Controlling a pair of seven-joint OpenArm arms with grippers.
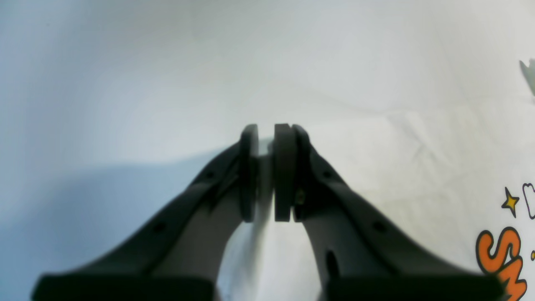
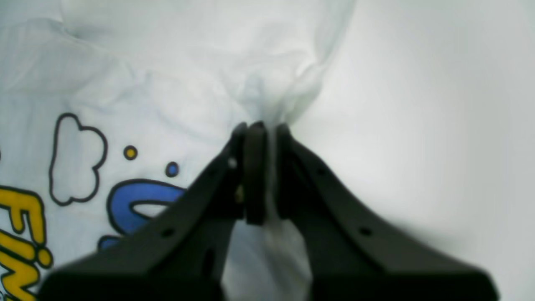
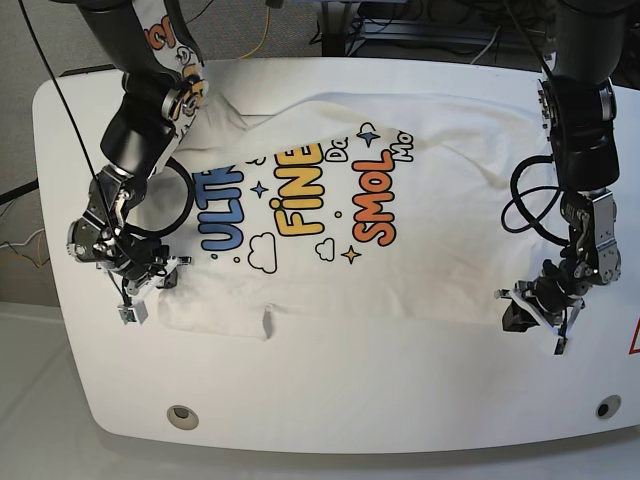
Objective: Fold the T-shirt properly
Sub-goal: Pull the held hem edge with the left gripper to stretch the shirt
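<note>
The white T-shirt (image 3: pixel 440 200) lies spread flat on the table, print up, reading ULTRA, FINE, SMOL in blue, yellow and orange. My left gripper (image 3: pixel 515 312) is at the shirt's near right corner. In the left wrist view it (image 1: pixel 266 167) is shut with a thin fold of white cloth (image 1: pixel 418 146) between the pads. My right gripper (image 3: pixel 165 283) is at the near left corner. In the right wrist view it (image 2: pixel 267 167) is shut on a bunched fold of the shirt (image 2: pixel 167 83), which puckers ahead of the fingertips.
The white table (image 3: pixel 350 400) has a rounded front edge with two small holes (image 3: pixel 181 415) (image 3: pixel 603 408). A red-edged sticker (image 3: pixel 633 340) sits at its right edge. Cables (image 3: pixel 260 30) and equipment lie behind the table's far edge.
</note>
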